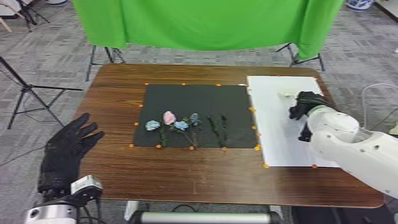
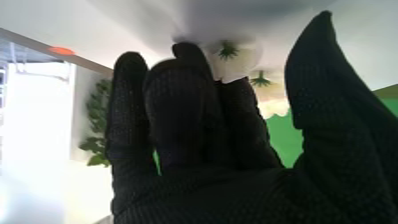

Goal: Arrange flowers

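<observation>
Brown desk point(image 1: 213, 177) is carrying spaced flowers point(image 1: 170, 118) toward 10 o'clock, likely for easy picking. Your right hand point(image 1: 307, 102) is sitting by white blooms point(image 2: 238, 59), 2 o'clock, fingers apart; your left hand point(image 1: 64, 152) is hanging at 9, fingers loose.

The right fingers point(image 1: 305, 106) partly hide a white flower point(image 2: 237, 65), upper middle of the right wrist view. The head view's top edge cuts off the green cloth point(image 1: 209, 22).

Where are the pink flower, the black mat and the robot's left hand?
Pink flower point(image 1: 169, 117): head view, on its petals.
Black mat point(image 1: 200, 94): head view, on its bare far part.
Left hand point(image 1: 67, 146): head view, on the broad middle of its black glove.
</observation>
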Controlling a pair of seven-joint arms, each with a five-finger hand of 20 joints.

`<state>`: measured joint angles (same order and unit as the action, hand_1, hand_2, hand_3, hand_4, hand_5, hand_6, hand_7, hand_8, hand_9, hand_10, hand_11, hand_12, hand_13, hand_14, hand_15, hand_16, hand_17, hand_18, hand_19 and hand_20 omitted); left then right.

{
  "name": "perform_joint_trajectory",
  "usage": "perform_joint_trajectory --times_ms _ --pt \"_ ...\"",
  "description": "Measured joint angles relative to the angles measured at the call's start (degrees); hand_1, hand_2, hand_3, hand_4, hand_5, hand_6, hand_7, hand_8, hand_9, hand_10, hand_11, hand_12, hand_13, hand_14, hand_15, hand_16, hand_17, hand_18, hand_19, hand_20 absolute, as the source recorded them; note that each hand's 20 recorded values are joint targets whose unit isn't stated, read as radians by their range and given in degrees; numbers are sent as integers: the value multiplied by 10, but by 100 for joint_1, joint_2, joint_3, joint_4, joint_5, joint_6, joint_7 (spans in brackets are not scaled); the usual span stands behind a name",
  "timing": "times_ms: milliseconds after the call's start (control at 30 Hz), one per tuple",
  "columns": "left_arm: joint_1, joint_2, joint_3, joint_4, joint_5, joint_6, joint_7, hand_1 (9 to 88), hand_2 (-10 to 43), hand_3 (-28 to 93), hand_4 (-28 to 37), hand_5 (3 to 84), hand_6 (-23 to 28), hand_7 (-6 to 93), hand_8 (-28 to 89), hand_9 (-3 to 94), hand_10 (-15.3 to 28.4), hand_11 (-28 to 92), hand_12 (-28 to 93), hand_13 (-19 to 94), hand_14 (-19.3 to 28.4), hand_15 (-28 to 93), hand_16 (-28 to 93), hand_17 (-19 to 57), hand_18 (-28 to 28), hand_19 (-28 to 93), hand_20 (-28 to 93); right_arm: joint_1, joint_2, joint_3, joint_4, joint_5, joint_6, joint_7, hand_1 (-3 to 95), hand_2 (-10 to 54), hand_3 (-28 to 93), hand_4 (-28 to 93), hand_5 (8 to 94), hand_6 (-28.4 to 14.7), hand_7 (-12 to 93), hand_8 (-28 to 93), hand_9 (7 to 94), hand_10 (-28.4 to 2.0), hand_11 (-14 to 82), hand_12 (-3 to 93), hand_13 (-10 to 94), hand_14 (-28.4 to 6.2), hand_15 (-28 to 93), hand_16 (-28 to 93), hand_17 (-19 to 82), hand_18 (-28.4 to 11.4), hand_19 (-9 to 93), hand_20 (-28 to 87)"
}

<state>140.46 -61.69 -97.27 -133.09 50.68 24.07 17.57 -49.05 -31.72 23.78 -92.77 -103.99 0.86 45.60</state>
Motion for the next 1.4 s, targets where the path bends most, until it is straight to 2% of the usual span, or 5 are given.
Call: perform_joint_trajectory --times_ms 200,667,933,1300,1400 --pt "-40 -14 6 2 7 -14 -18 252 54 837 -207 383 96 163 -111 355 188 270 86 276 258 512 -104 -94 234 583 -15 545 -1 -840 91 -215 507 46 509 -95 793 -283 791 38 282 -35 908 -55 107 308 778 -37 795 134 303 -169 917 17" --pt "72 15 3 -4 -72 84 174 251 56 836 -209 382 95 164 -112 355 186 270 85 278 257 511 -103 -94 234 581 -15 1281 -62 -1915 138 -621 1698 66 535 -95 807 -283 838 20 244 -6 936 -68 127 327 801 -25 800 150 319 -176 931 20" --pt "88 282 21 3 -215 226 485 249 56 837 -208 382 94 166 -114 355 187 270 85 278 257 510 -104 -94 234 580 -14 2000 -482 -2274 35 -688 2059 -619 534 -95 810 -283 841 18 236 2 937 -69 125 328 802 -25 801 155 319 -177 932 21" --pt "-8 332 12 10 -203 220 469 248 58 838 -209 382 92 168 -116 355 187 268 83 280 254 504 -102 -93 234 579 -11 1463 -1707 -1538 -141 -1111 1784 -1093 529 -95 814 -283 843 24 234 3 937 -64 129 323 808 -27 804 159 323 -177 932 32" --pt "-48 277 -54 17 -120 131 281 248 59 838 -209 382 92 169 -117 354 187 268 83 279 254 503 -101 -93 234 579 -11 1220 -1868 -1531 -208 -1080 1775 -1041 528 -95 815 -283 843 23 235 3 937 -65 131 323 808 -27 806 160 323 -178 932 38"
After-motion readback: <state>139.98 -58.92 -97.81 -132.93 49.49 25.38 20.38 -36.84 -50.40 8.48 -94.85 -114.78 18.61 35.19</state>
